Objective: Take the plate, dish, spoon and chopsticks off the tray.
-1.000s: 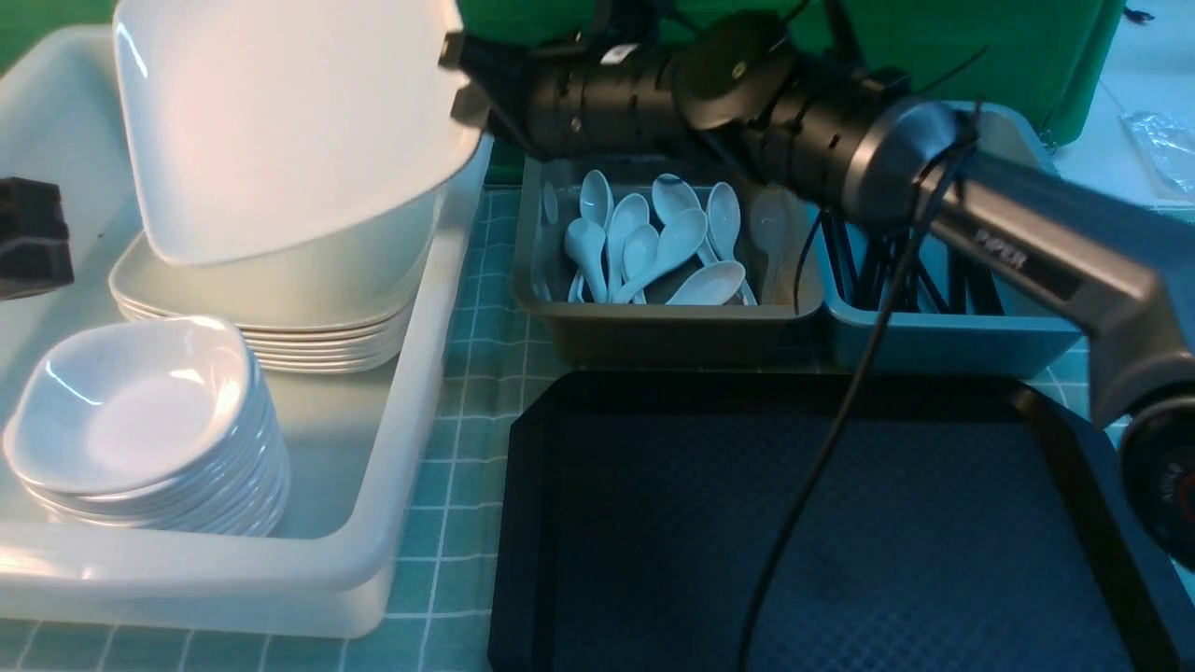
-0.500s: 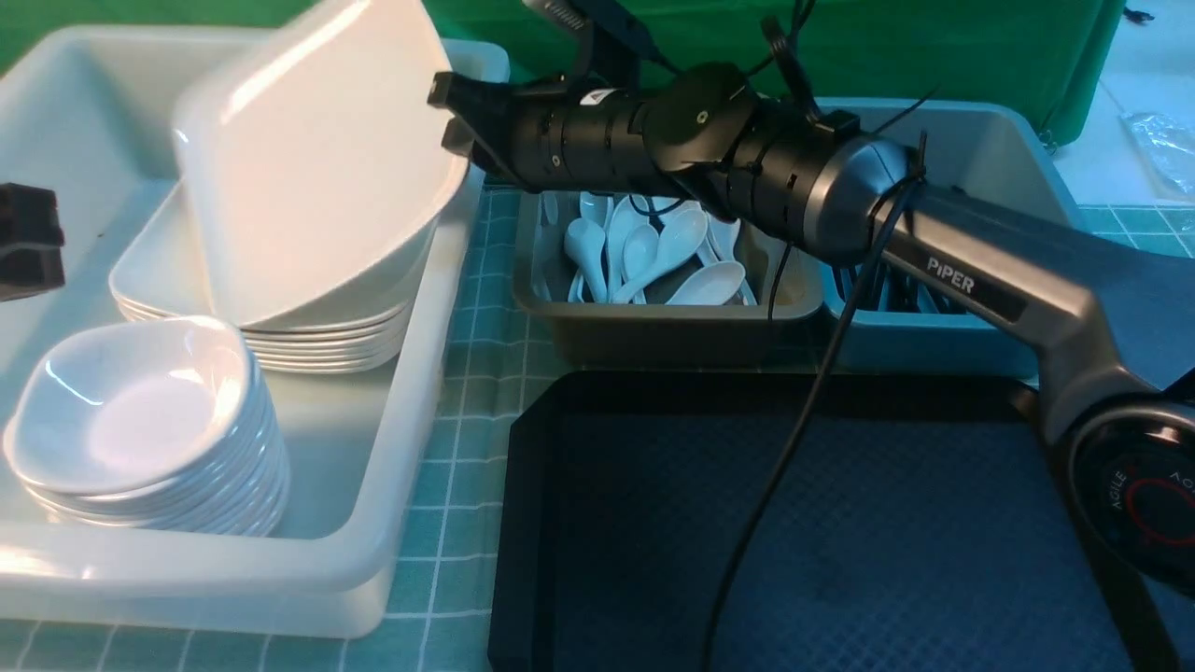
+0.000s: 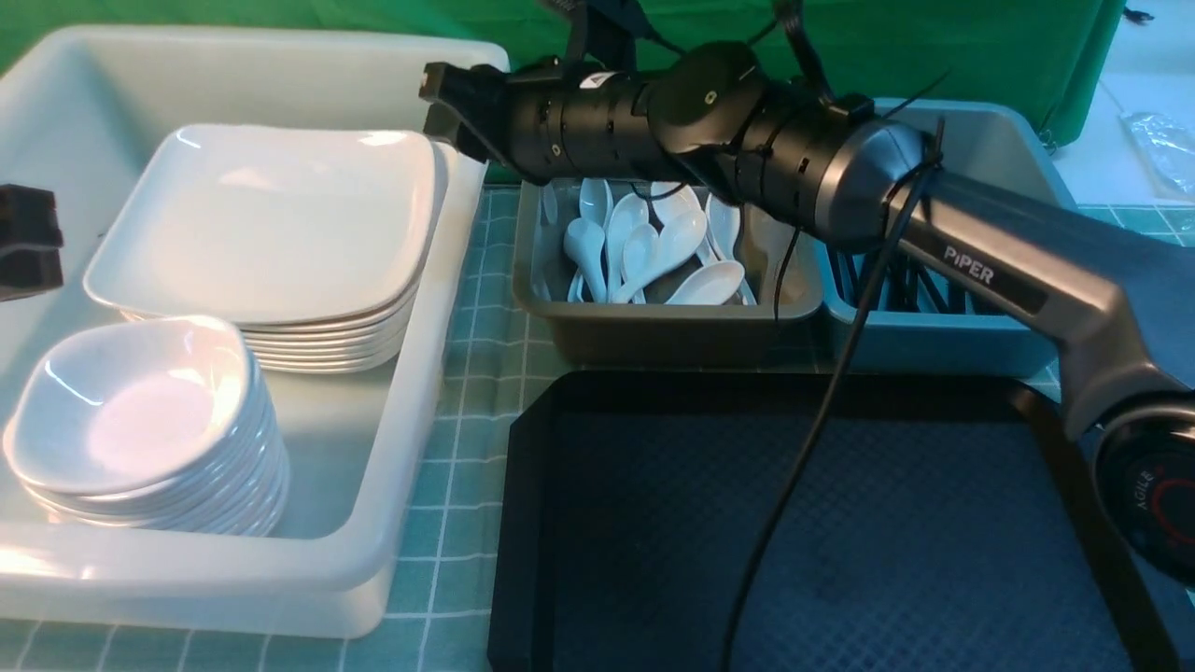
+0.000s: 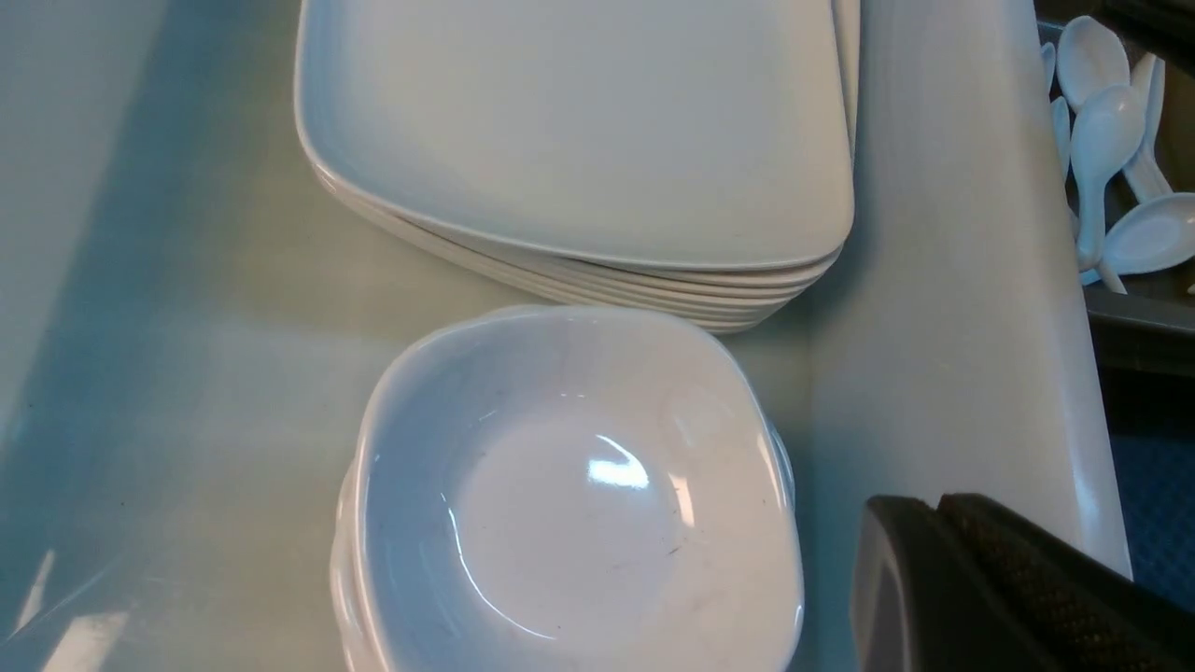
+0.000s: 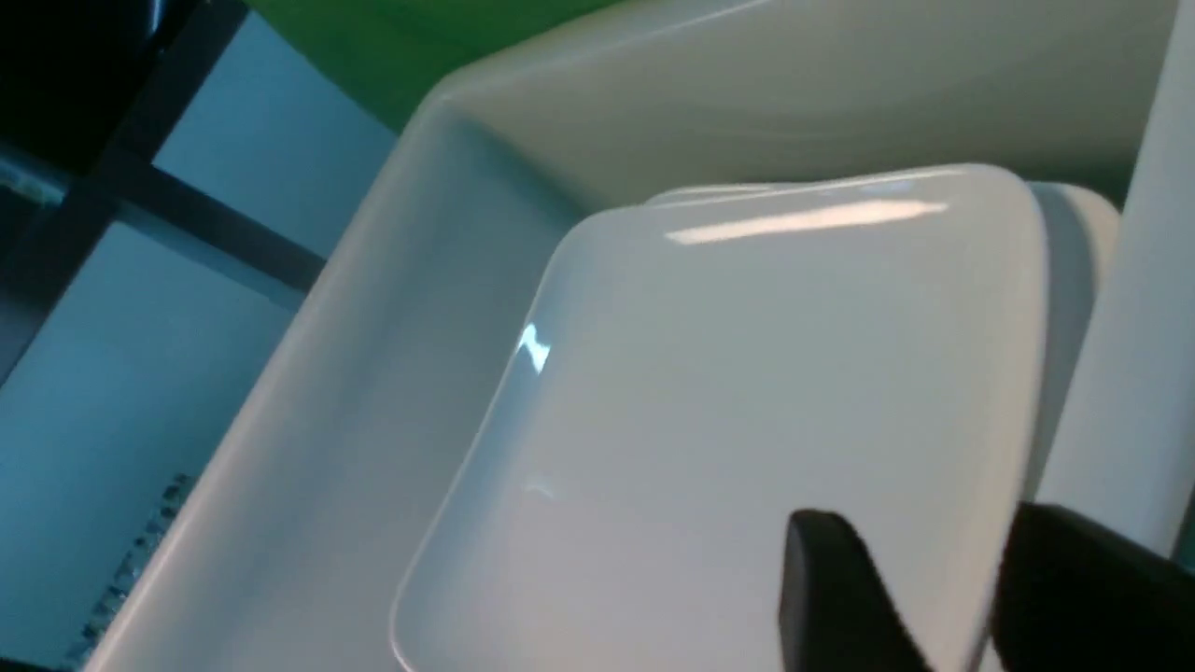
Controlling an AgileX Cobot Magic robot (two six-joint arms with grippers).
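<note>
plate (image 3: pixel 261 219): glossy white | tray (image 3: pixel 934 541): matt black plastic, diamond-textured | tub (image 3: pixel 187 574): smooth plastic

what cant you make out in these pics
- Blue bin contents: front view, the right arm crosses it and hides most of them.
- Left gripper: front view, cut off by the frame edge.
- Tray near side: front view, cut off by the bottom edge.

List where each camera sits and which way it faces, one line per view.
Front: between the arms, facing forward over the tray and tub; the right arm crosses the view.
Left wrist: on the left arm, looking down at the bowls; shut left pincer shows.
Right wrist: on the right arm, facing the plate; open right pincer shows.
Shared: all three see that plate.
</note>
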